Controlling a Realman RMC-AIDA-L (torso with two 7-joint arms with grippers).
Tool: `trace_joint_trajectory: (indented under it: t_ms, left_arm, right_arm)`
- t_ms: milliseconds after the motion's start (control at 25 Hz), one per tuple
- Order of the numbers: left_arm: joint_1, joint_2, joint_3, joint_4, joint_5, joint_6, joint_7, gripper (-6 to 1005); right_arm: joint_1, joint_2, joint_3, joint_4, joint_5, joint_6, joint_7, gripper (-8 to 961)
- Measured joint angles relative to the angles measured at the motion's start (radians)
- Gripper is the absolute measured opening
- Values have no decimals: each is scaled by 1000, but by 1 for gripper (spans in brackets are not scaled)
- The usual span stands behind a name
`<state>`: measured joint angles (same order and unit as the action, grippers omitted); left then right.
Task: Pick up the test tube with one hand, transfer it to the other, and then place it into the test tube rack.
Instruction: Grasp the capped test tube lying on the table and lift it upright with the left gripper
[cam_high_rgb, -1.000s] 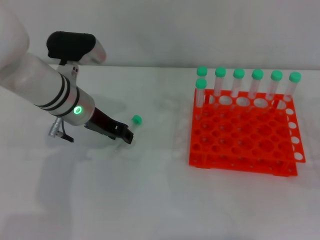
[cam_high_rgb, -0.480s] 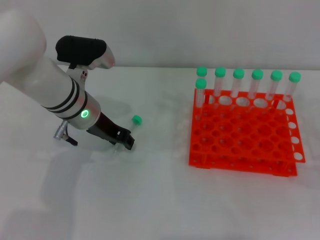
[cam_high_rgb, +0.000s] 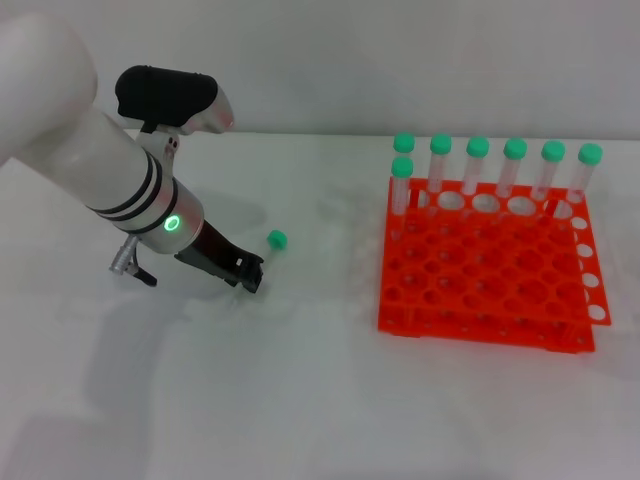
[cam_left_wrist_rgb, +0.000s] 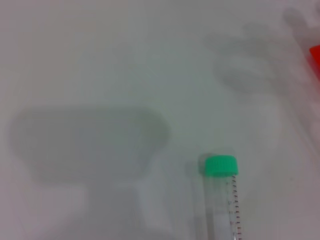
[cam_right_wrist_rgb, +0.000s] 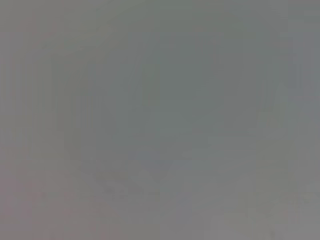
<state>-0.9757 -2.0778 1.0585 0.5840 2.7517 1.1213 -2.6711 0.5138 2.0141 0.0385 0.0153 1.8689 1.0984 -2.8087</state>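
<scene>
The test tube lies flat on the white table, left of middle in the head view; its green cap (cam_high_rgb: 277, 239) points away from the arm and its clear body runs back toward my left gripper (cam_high_rgb: 248, 279). The left gripper, on the green-lit arm, is low over the table at the tube's tail end. The left wrist view shows the tube (cam_left_wrist_rgb: 222, 200) lengthwise, cap farthest from the camera. The orange-red test tube rack (cam_high_rgb: 480, 285) stands to the right. My right gripper is out of view; the right wrist view is plain grey.
Several green-capped tubes (cam_high_rgb: 478, 165) stand upright in the rack's back row, one more (cam_high_rgb: 402, 185) at its back left corner. A sliver of the rack (cam_left_wrist_rgb: 315, 57) shows in the left wrist view. White table lies between tube and rack.
The left arm has swung slightly, its wrist rising and its gripper tip shifting a little along the tube's tail. The tube's cap has moved a touch to the right.
</scene>
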Motion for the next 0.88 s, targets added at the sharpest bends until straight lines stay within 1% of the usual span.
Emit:
trace_joint_trajectory:
  t_ms: [200, 320, 600, 640, 720, 800, 840, 880]
  left_arm:
    - [-10, 2, 0, -4, 0, 0, 3, 217]
    - [-10, 2, 3, -4, 0, 1, 4, 188]
    - [-2, 1, 6, 17, 0, -13, 6, 188]
    - [11, 0, 6, 38, -9, -45, 6, 188]
    - [19, -1, 7, 47, -14, -60, 8, 188]
    - [46, -3, 11, 69, -53, -116, 25, 188]
    - [70, -3, 15, 81, -106, -181, 56, 188]
    - [70, -3, 15, 81, -106, -181, 56, 188]
  right_arm:
    - [0, 0, 0, -2, 1, 0, 0, 825]
    - [0, 0, 0, -2, 2, 0, 0, 825]
    - [-3, 0, 0, -2, 4, 0, 0, 825]
    - [-3, 0, 0, -2, 4, 0, 0, 825]
    - [-3, 1, 0, -1, 4, 0, 0, 825]
    - [-4, 2, 0, -1, 4, 0, 0, 825]
    - [-5, 2, 0, -1, 4, 0, 0, 825]
    - [-5, 2, 0, -1, 4, 0, 0, 825]
